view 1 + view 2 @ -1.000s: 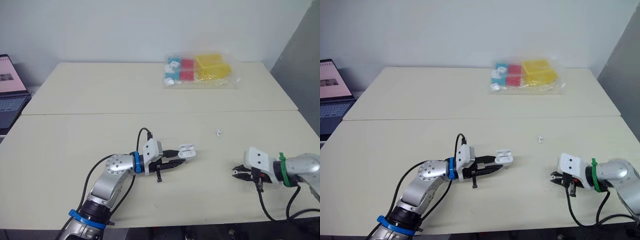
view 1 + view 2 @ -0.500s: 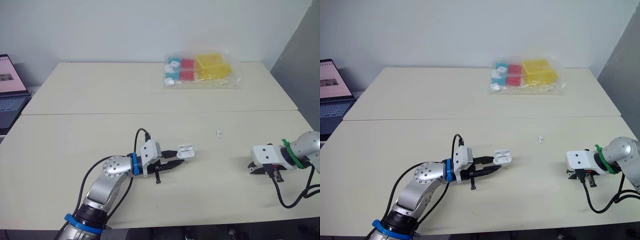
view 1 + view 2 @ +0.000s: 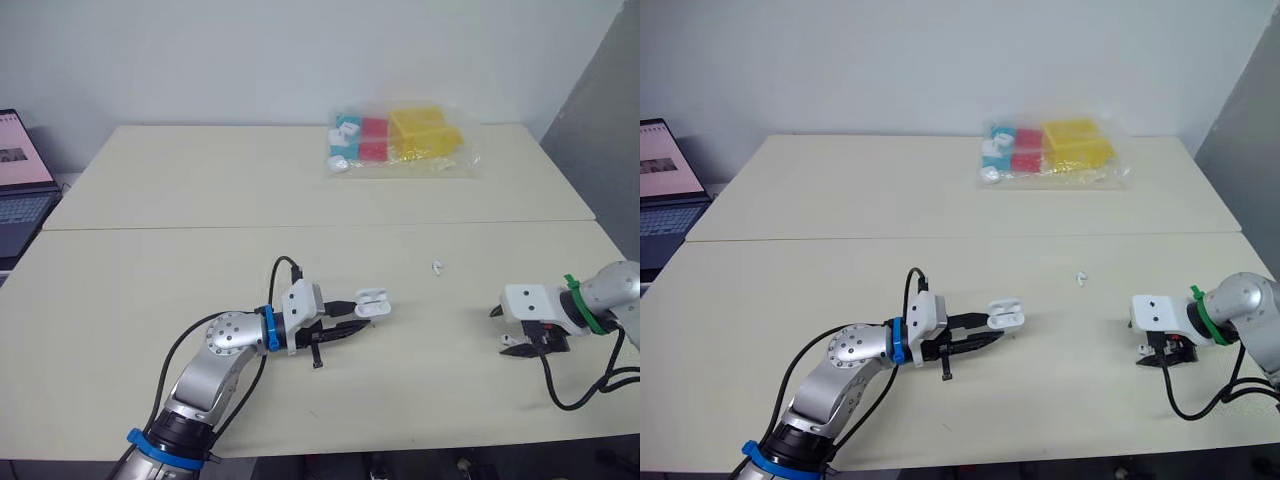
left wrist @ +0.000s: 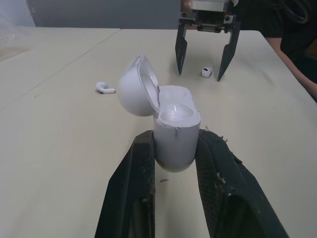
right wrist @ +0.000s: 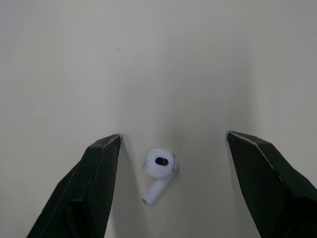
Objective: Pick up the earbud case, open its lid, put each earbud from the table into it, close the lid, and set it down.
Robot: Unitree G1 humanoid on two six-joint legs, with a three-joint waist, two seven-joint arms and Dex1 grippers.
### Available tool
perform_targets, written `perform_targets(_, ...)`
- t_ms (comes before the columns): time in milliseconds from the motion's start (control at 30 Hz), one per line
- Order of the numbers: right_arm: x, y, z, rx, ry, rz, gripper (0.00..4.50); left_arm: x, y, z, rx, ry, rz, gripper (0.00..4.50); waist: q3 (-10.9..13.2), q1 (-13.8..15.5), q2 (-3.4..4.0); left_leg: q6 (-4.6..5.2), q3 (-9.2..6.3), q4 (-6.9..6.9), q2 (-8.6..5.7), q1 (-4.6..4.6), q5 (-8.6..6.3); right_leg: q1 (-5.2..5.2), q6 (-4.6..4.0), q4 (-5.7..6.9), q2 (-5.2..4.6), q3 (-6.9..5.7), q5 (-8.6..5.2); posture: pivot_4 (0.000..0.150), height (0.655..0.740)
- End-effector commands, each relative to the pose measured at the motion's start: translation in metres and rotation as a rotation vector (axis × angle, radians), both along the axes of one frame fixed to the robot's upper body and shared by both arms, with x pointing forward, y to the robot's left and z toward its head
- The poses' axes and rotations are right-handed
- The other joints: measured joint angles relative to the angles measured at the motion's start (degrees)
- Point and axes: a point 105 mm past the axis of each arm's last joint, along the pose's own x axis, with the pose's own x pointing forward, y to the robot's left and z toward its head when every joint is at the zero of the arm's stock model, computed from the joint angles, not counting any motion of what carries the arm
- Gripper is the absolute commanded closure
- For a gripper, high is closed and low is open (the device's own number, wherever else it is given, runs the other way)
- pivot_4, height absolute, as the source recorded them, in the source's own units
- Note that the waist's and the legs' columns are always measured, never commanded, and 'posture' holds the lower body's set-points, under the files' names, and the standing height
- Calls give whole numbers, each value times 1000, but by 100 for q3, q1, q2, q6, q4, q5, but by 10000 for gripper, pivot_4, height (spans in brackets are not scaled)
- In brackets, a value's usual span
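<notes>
Over one earbud, right gripper vertical, fingers wide astride it.

The white earbud case, lid swung open, is clamped in the left end effector near the middle of the surface. One white earbud lies farther right. The second earbud lies at the near right, between the spread fingers of the right end effector, touching neither.

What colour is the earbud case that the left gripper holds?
White, with its lid open; the left wrist view shows the earbud case best.

Two earbuds, one earbud case
</notes>
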Motion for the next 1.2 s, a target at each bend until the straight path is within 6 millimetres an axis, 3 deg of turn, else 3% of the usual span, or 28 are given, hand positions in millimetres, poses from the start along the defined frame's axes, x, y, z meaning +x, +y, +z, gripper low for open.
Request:
perform_targets(33,-3,-2,33,5,-60,-73,9050,-2,-6,13,-20,-45,-13,37259,0,4,3,0,1,0,0,-1,0,-1,0,0,0,1,0,1500,7400)
perform_targets(133,-17,-6,38,-69,0,-227,9050,0,-5,11,-10,-41,-5,37259,-1,15,8,0,2,0,-1,0,0,-1,0,0,-4,2,0,1500,7400)
perform_targets(267,-15,5,32,-96,-11,-285,9050,5,-7,11,-8,-41,9,37259,-4,-12,1,-1,0,2,4,4,0,2,0,2,-3,1,1,1500,7400)
perform_targets(433,-1,12,17,-136,-25,-314,9050,5,-8,9,2,-47,6,37259,-4,-24,1,-1,2,2,0,4,0,-1,-1,4,0,3,2,1500,7400)
perform_targets(667,5,0,4,-203,27,-329,9050,5,-12,7,5,-54,5,37259,-4,-13,1,-1,3,1,-2,-10,0,-7,-1,-6,-2,3,1,1500,7400)
perform_targets(1033,10,-1,2,-204,55,-319,9050,3,-13,3,2,-55,6,37259,-5,-14,1,-1,1,3,-1,-6,0,-4,-1,-2,-2,1,1,1500,7400)
perform_targets(1200,9,1,2,-206,63,-308,25857,4,-14,2,3,-56,4,37259,-5,-14,1,0,0,3,-1,-5,0,-4,-1,-1,-1,0,1,1500,7400)
